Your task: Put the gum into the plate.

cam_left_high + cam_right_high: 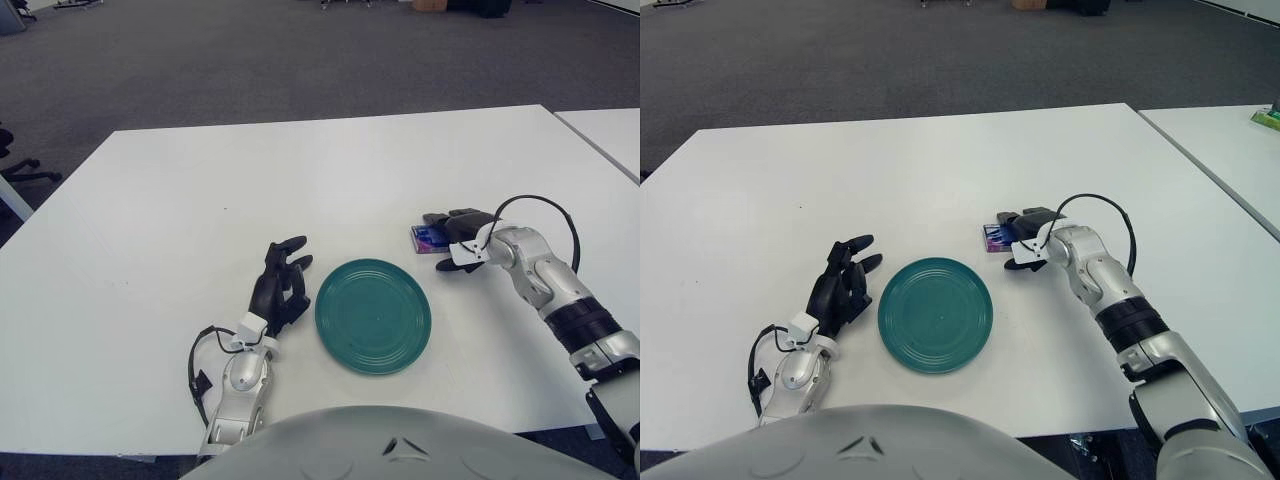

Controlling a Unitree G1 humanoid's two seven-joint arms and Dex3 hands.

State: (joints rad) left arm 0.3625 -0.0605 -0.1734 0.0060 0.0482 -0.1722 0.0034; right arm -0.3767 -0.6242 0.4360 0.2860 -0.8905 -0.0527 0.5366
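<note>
The right hand (pixel 455 240) curls its fingers over the gum (pixel 428 238) to grasp it, just beyond the plate (pixel 373 315), while the left hand (pixel 280 285) waits spread beside the plate

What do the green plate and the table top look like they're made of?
The round teal-green plate looks like glazed ceramic or hard plastic: faint concentric ridges, soft sheen. The white table top looks like matte laminate: flat, even, no grain. The right hand is over the small blue gum pack; the left hand is beside the plate.
</note>
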